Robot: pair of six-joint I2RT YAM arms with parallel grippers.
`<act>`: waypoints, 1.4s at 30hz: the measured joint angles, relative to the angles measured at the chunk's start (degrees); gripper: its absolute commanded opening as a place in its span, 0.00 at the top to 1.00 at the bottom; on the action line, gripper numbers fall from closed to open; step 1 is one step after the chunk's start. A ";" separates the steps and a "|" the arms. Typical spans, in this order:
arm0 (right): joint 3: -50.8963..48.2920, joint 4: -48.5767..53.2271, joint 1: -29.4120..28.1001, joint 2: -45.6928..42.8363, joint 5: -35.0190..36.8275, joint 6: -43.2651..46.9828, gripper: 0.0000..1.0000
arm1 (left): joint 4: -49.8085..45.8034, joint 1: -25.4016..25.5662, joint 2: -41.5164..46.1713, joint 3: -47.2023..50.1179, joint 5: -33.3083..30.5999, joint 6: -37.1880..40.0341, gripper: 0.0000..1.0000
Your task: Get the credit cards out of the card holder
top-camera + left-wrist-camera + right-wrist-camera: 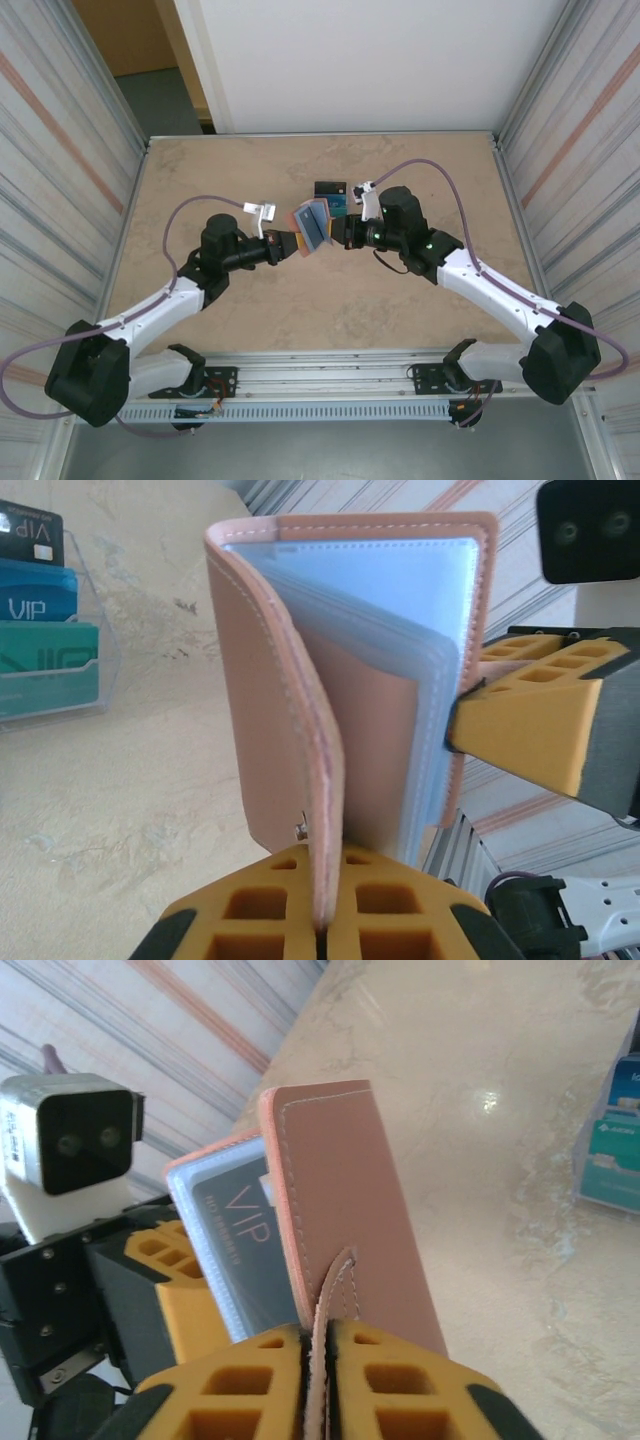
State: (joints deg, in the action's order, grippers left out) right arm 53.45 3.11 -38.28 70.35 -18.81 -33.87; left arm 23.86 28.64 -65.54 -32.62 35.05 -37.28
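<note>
Top external shows the card holder [312, 224] held open above the counter [300, 310], left gripper [283, 245] clenched on its 9 o'clock cover, right gripper [345, 232] opening at 3 o'clock, nearest the pocketed credit card [240, 1250].

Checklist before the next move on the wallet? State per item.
1. Left gripper clamped on the light pink leather card holder cover: ok.
2. Right gripper opening at its strap tab: ok.
3. Holder spread open, pale blue plastic sleeves exposed: ok.
4. Dark VIP card reachable by a free gripper: not ok, both are at the holder.
5. Clear plastic stand with black, blue and teal cards apart from holder: ok.
6. Cards in the other sleeves: cannot tell.
</note>
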 measured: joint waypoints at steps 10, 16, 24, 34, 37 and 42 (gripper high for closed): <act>0.00 0.44 -0.48 -0.02 2.78 1.40 0.73 | 2.51 0.00 0.72 0.00 1.79 -0.48 1.00; 0.00 0.96 -0.59 -0.02 3.91 1.57 0.73 | 4.74 0.00 0.48 0.00 3.32 -1.60 1.00; 0.02 2.14 -1.25 0.00 5.57 3.06 0.97 | 5.44 0.00 0.17 0.00 4.11 -1.99 0.92; 1.42 6.36 -2.29 0.00 8.61 3.06 1.00 | 5.57 0.26 -1.03 0.00 3.91 -3.41 0.52; 2.43 7.28 -2.93 0.00 9.53 3.06 1.00 | 6.45 0.26 -2.19 0.00 4.20 -3.96 0.42; 3.63 8.22 -3.48 0.00 10.60 3.06 1.00 | 7.76 0.26 -4.09 -0.07 4.90 -4.87 0.30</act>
State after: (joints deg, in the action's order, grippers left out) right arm 57.08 11.33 -41.76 70.35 -8.21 -30.81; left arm 31.62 28.91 -69.63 -32.69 39.94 -42.15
